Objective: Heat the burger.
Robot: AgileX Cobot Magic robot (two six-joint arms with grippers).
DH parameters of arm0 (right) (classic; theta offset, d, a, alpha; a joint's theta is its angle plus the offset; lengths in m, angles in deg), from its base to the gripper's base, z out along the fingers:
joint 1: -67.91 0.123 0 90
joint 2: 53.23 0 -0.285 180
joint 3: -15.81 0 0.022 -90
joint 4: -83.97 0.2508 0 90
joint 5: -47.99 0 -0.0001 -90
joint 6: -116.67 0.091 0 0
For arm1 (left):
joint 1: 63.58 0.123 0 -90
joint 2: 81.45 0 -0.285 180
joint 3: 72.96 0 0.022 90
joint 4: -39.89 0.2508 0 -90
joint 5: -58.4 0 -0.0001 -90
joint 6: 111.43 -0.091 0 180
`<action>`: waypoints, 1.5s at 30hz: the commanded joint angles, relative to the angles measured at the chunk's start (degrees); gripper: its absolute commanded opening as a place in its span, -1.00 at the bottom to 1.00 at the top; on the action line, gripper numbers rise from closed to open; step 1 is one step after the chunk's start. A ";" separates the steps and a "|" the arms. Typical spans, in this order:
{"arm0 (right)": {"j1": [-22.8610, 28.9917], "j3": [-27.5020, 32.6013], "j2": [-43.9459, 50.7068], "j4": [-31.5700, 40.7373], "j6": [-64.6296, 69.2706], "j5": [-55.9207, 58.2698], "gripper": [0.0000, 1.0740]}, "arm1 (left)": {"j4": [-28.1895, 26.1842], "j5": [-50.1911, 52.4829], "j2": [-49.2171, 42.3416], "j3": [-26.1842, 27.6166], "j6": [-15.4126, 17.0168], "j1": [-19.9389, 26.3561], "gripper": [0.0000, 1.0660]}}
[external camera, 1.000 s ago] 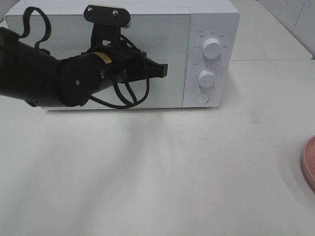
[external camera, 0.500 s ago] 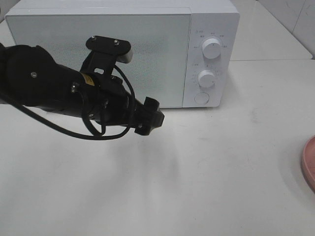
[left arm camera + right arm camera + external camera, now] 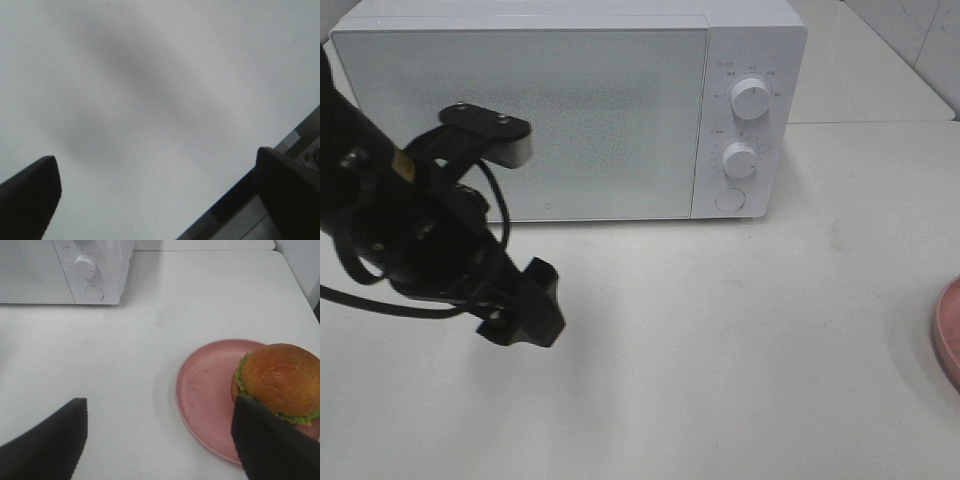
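Observation:
The burger, with a glossy brown bun and green lettuce, sits on the round pink plate, seen in the right wrist view. My right gripper hovers open in front of the plate, one dark finger overlapping the burger's near side, nothing between the fingers. The exterior view catches only the plate's rim at the right edge; the burger is outside it. My left gripper is open over bare table, in front of the white microwave, whose door is closed. The left wrist view shows its fingers wide apart.
The microwave has two knobs and a round button on its right panel, also seen in the right wrist view. White table stretches between microwave and plate. The table's right edge runs close to the plate.
My left arm has pulled back from the microwave door, swinging down and to the left toward the table's front. Its gripper went from shut to open. The door stays closed.

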 commanded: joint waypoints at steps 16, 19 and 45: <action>-0.11 0.00 1.49 0.11 -0.17 -0.06 0.42 | 4.76 -30.88 -19.60 -0.06 2.29 35.35 0.94; -0.11 0.00 1.49 0.11 -0.17 -0.06 0.42 | 5.96 -32.20 -22.23 -0.06 2.29 38.16 0.94; -0.11 0.00 1.49 0.11 -0.23 -0.06 0.42 | 3.21 -26.99 -58.38 -17.07 -2.23 41.20 0.94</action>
